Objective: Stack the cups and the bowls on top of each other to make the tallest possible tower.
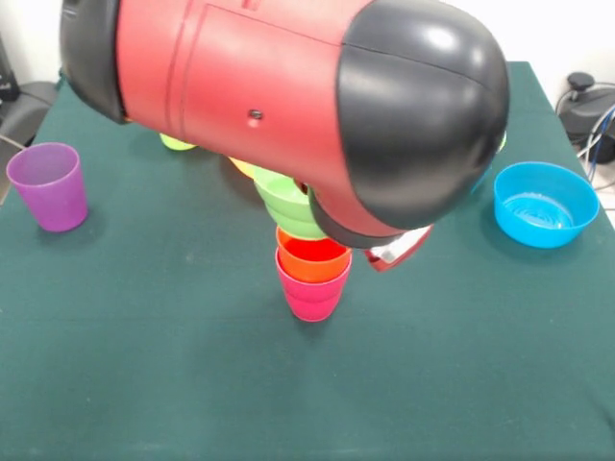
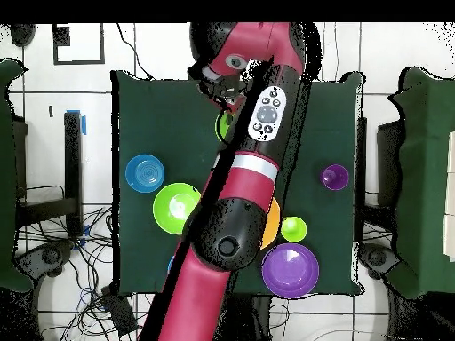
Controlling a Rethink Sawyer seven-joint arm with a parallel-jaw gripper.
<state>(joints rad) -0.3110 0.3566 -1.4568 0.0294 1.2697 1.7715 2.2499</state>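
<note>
The red and black arm (image 1: 288,106) fills the upper middle of the front view and hides the gripper almost wholly; only a red and white part pokes out beneath it, just right of the tower (image 1: 312,269), so whether the gripper is apart or together cannot be told. In the overhead view the arm (image 2: 240,178) lies over the middle of the table (image 2: 142,107), covering the tower except for a lime green edge by the wrist.

The tower stands on the table under the arm's end: a red-pink cup (image 1: 312,293) lowest, an orange cup (image 1: 312,257) nested in it, and a lime green piece (image 1: 286,200) above, its top cut off by the arm.

Left of the tower, well apart, stands a purple cup (image 1: 50,184). Right of it, well apart, sits a blue bowl (image 1: 544,203). Behind the tower a lime green rim (image 1: 176,143) peeks from under the arm.
</note>
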